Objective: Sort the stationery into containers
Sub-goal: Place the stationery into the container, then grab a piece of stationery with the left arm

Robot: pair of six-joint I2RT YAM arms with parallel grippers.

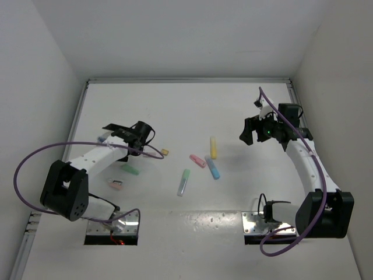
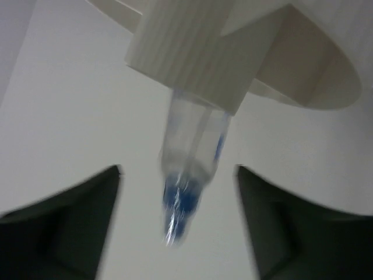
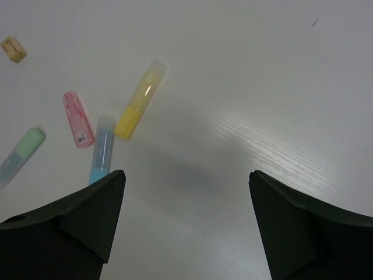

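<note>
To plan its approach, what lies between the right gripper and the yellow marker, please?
Only bare table separates the right gripper and yellow marker, per the right wrist view.

No legible text anywhere — only a blurred dark label (image 3: 85,138) on the pink marker (image 3: 77,118)

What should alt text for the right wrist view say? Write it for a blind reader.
A yellow marker, pink marker, blue marker and green marker lie loose on the white table, a tan block at upper left. The right gripper hangs over the table, its dark jaws wide open and empty.
</note>
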